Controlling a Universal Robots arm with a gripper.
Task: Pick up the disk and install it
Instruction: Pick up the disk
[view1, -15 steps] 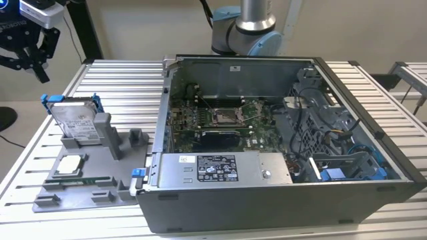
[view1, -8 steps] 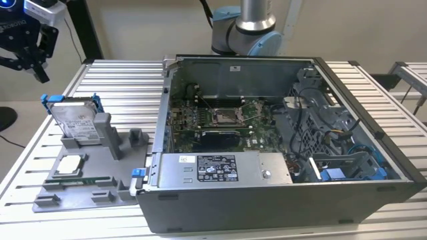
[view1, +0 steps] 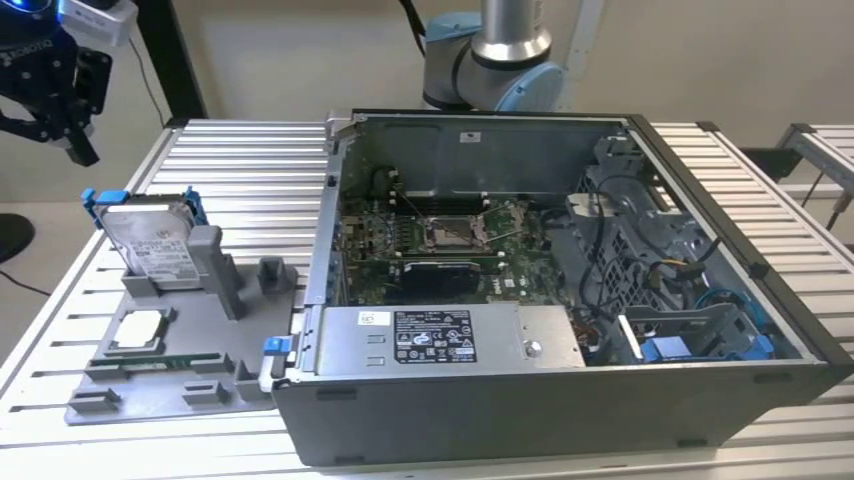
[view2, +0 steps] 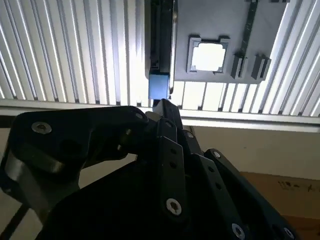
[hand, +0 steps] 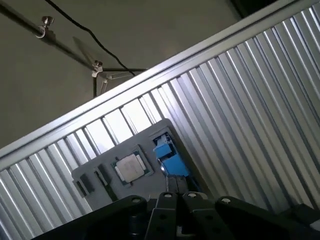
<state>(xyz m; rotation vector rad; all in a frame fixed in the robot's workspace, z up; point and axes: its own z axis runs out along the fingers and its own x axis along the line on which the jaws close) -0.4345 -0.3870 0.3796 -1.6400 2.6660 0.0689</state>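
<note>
A: Nearest: open computer case (view1: 534, 420), near wall, lid off, probably for reach from above. At exterior view's left?

B: Up high, gripper (view1: 60, 140), touching nothing, carrying nothing. Fully closed.

A: Location of disk?

B: Below and slightly right of that: disk (view1: 150, 240), not yet picked. Parked upright on edge in a slot of grey holder (view1: 200, 395), clipped in blue frame (view1: 91, 200). Presumably stood that way to leave the top edge free for a grasp from above. Edge-on in second wrist view, beyond the gripper's tip.

A: Beside it?

B: Square CPU chip (view1: 140, 330), flat in own pocket of same holder, closer to camera. Not the task item. All on slatted table (view1: 254, 160).

A: Further right?

B: Inside case: power supply (view1: 441, 335) along near wall, motherboard (view1: 461, 232) behind. Then drive bay (view1: 681, 340) with blue parts at exterior view's right. Likely the install spot, hard to confirm.
</note>
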